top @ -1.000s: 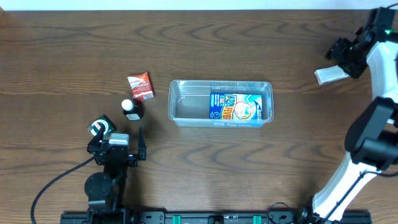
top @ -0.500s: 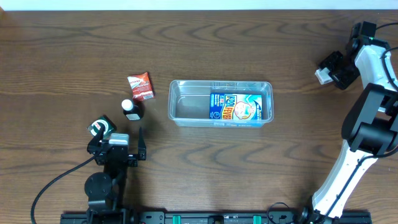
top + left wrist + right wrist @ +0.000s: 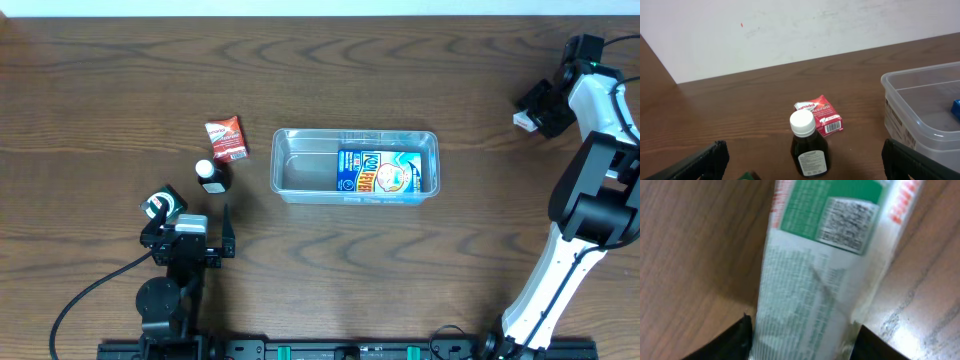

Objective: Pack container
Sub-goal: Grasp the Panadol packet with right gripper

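Two right fingers (image 3: 727, 342) are closing on a green-white packet (image 3: 815, 280) near the worktop's (image 3: 400, 280) far-right corner, bound for the container (image 3: 355, 133), left fingers (image 3: 695, 162) idling spread.

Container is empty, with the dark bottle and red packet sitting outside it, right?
Not empty: the overhead view shows a blue packet inside the container. The dark bottle and red packet do sit outside it.

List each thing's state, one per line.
container: open, no lid
blue packet: flat inside the container
bottle: upright, capped
red packet: flat, outside the container
white-green packet: not yet gripped
left gripper: open, empty
right gripper: closing on white-green packet
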{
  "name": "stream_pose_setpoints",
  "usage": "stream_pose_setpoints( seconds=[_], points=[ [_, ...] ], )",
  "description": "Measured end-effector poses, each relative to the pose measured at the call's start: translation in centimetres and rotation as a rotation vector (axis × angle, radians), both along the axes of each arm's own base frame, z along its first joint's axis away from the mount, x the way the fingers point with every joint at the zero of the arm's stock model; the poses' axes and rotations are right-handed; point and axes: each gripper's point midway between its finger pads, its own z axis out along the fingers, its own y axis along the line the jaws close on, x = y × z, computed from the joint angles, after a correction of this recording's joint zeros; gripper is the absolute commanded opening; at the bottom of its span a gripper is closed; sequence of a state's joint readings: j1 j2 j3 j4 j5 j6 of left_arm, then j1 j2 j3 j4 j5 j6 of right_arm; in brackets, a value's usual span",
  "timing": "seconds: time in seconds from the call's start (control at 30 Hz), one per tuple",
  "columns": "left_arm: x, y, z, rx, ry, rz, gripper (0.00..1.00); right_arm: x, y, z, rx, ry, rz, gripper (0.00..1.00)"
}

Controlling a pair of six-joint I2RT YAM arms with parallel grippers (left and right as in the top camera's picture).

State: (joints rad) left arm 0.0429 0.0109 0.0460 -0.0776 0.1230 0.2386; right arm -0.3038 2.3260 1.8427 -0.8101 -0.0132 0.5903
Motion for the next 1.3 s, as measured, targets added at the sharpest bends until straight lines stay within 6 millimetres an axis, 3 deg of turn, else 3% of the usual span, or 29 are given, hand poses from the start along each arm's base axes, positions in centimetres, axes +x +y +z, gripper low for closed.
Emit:
stream_pose_setpoints(
  seconds=[0.13,0.3,0.6,0.77,0.9,1.13,1.23,1.3],
  points=[
    [0.0,0.0,0.0,0.000,0.000,0.000,0.98,0.3,-0.2,0.0,-0.011,-0.011,0.008,0.25],
    [0.0,0.0,0.0,0.000,0.000,0.000,0.98,0.5,-0.2,0.3,-0.017,-0.019,0.020,0.18],
    [0.0,0.0,0.0,0.000,0.000,0.000,0.98,0.0,0.2,0.4,-0.017,0.008,0.104,0.23],
    [0.0,0.0,0.0,0.000,0.000,0.000,0.98,-0.7,2.3,1.1,0.045,0.009,0.289,0.37],
    [0.0,0.0,0.0,0.000,0.000,0.000,0.98,-0.7,5.0,4.7,0.098,-0.085,0.532,0.32],
    [0.0,0.0,0.0,0.000,0.000,0.000,0.98,-2.4,11.5,16.1,0.032,-0.310,0.971,0.29],
    [0.0,0.0,0.0,0.000,0.000,0.000,0.98,-3.1,13.8,18.8,-0.020,-0.354,1.079,0.27],
    [0.0,0.0,0.0,0.000,0.000,0.000,0.98,-3.2,14.9,19.5,-0.044,-0.362,1.114,0.27]
  ],
)
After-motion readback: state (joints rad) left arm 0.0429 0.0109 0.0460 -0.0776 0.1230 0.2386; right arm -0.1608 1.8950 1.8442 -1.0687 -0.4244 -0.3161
